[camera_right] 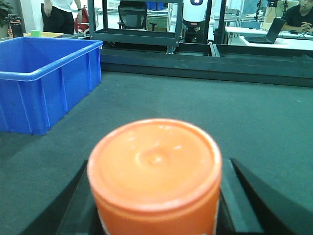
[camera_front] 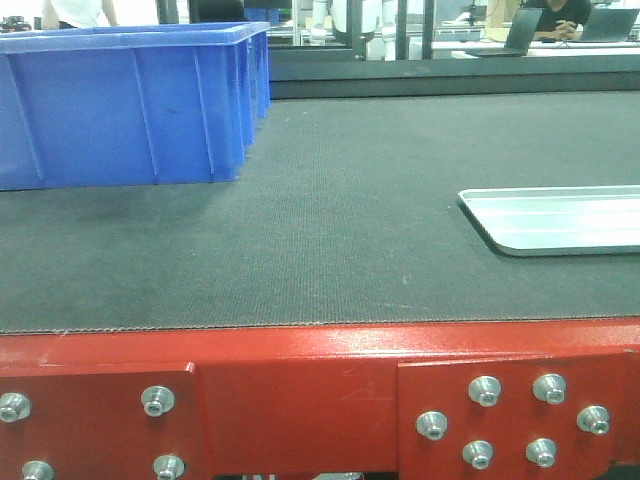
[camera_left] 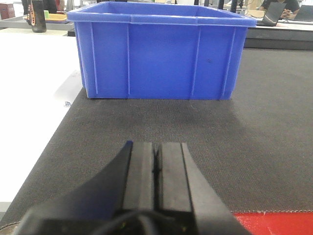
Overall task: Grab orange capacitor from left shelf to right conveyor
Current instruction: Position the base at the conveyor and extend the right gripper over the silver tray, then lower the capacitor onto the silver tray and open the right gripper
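The orange capacitor (camera_right: 152, 191) fills the lower middle of the right wrist view, seen end-on, its round top facing the camera. My right gripper (camera_right: 160, 166) is shut on it, one black finger on each side, holding it over the right conveyor (camera_right: 254, 122). The conveyor's dark grey belt (camera_front: 330, 230) has a red bolted frame edge (camera_front: 300, 390) in the front view. My left gripper (camera_left: 156, 147) is shut with nothing in it, low over the belt (camera_left: 244, 142) near its front left corner. The left shelf is out of view. Neither gripper shows in the front view.
A large blue plastic bin (camera_front: 120, 100) stands on the belt at the back left, straight ahead of the left gripper (camera_left: 156, 54) and left of the right gripper (camera_right: 39, 83). A shallow silver tray (camera_front: 560, 220) lies on the belt at the right. People sit at desks beyond.
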Available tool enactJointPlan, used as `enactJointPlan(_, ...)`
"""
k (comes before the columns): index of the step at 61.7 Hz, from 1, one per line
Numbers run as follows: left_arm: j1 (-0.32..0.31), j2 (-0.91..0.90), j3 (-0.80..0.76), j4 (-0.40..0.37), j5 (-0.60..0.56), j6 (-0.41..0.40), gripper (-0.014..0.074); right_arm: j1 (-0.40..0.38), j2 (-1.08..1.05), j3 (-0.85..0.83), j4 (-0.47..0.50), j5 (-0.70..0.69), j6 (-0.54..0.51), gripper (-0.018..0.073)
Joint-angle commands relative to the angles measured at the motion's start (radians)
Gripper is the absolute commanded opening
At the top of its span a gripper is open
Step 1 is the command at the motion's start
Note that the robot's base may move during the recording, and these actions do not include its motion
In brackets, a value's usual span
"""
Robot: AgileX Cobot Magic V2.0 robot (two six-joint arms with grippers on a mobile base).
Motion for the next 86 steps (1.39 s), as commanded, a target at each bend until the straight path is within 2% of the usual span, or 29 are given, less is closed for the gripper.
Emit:
enactJointPlan(1, -0.004, -0.011, -0.005, -0.002, -0.089, -0.001, -0.0127, -0.002, 0.017, -0.028, -0.012, -0.122, -0.003, 0.0107)
enactJointPlan(12, -0.004, -0.011, -0.005, -0.002, -0.089, -0.001, -0.0127, -0.002, 0.155, -0.039, -0.012, -0.239, -0.003, 0.0107)
enactJointPlan(22, -0.004, -0.011, -0.005, -0.002, -0.089, -0.001, -0.0127, -0.002, 0.415, -0.119, -0.011, -0.289, -0.003, 0.0107)
enactJointPlan(31, -0.004, -0.011, -0.005, -0.002, -0.089, -0.001, -0.0127, -0.002, 0.65, -0.168, -0.01, -0.421, -0.003, 0.0107)
enactJointPlan(44, -0.004, -0.011, -0.005, -0.002, -0.089, -0.001, -0.0127, -0.012, 0.879, -0.137, -0.01, -0.721, -0.002, 0.0107)
enactJointPlan(55, -0.004, -0.011, -0.005, -0.002, -0.089, -0.001, -0.0127, -0.081, 1.022, -0.065, -0.01, -1.017, 0.001, 0.0107)
enactJointPlan(68, -0.004, -0.011, -0.005, -0.002, -0.089, -0.001, -0.0127, -0.156, 1.192, -0.012, -0.012, -1.22, 0.023, 0.0107)
enactJointPlan(78, -0.004, -0.011, -0.005, -0.002, -0.089, -0.001, -0.0127, -0.165, 1.337, -0.003, -0.033, -1.36, 0.023, 0.0107)
enactJointPlan(86, -0.004, -0.011, -0.005, -0.002, -0.089, -0.001, -0.0127, -0.165, 1.462, -0.003, -0.09, -1.499, 0.023, 0.0107)
